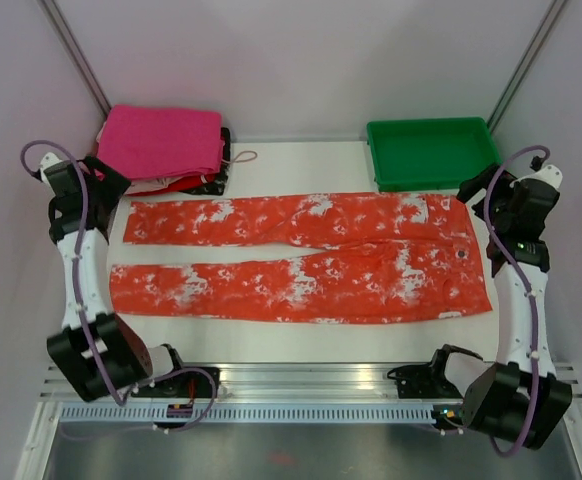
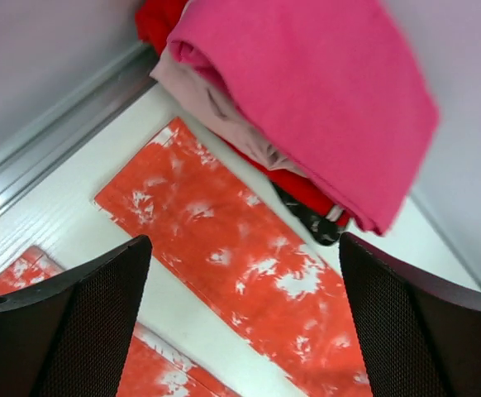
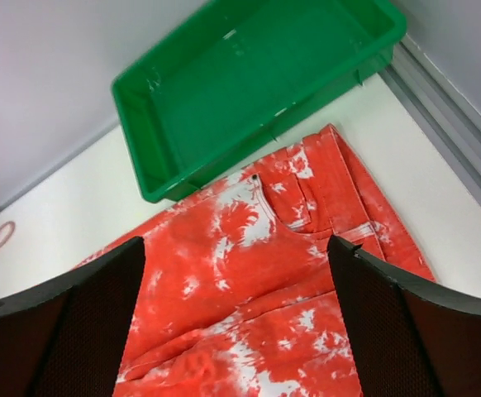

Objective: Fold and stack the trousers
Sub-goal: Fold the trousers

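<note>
Since the trousers (image 1: 301,260) lie spread flat with nothing folded yet, this entry logs layout only.

Position: the trousers fill the middle of the table (image 1: 301,345). Their long axis runs from the left edge to the right edge. The waistband (image 3: 364,207) is toward the right edge. Both legs point toward the left edge, with a bare strip of table between them there.

Left claw (image 2: 242,248): hangs near the far left corner, jaws spread wide, nothing in them. The far leg's cuff (image 2: 141,194) lies directly below it. The stack of folded clothes (image 1: 161,145), pink piece on top, sits just beyond in that corner.

Right claw (image 3: 236,244): hangs near the far right corner, jaws also spread wide and empty. The far end of the waistband is under it and slightly toward the right edge. A green tub (image 1: 431,123) sits just past the waistband in the far right corner.

Judgement: each claw is already nearest to one end of the far long side, the left at the cuff and the right at the waist. A first fold across the short axis would probably bring the far leg toward the near edge and onto the near leg. Both claws would have to drop straight down for that.

Risk: the cuff end sits close to the stack.
</note>
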Tool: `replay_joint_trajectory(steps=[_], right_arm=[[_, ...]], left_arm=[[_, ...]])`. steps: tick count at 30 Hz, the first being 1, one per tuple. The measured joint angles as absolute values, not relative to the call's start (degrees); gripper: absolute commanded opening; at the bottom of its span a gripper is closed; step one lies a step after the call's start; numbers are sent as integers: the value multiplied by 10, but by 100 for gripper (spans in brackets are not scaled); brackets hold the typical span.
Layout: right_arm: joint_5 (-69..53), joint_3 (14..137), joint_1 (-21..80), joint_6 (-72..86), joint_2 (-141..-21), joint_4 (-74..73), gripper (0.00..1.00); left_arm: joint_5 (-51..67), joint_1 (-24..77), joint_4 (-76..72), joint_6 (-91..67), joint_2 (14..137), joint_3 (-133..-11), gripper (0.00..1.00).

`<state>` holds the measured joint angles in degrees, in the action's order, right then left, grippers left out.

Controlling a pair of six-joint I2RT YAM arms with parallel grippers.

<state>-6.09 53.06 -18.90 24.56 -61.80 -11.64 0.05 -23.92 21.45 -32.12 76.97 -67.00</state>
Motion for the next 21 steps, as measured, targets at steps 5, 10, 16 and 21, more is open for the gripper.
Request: replay_joint_trajectory(steps=[5,10,16,21], right_arm=[[-73,520,-193,304,-535,-155,98],[-24,499,-205,373,-517,-269,98],[148,450,-224,448,-409,-461,98],[163,368,-223,503,-391,-484,98]], left_arm=[[19,-241,229,-350,571,-598,100],[26,-242,318,-390,484,-525,100],[15,-242,433,-409,474,-484,100],[24,-242,470,-419,474,-478,100]])
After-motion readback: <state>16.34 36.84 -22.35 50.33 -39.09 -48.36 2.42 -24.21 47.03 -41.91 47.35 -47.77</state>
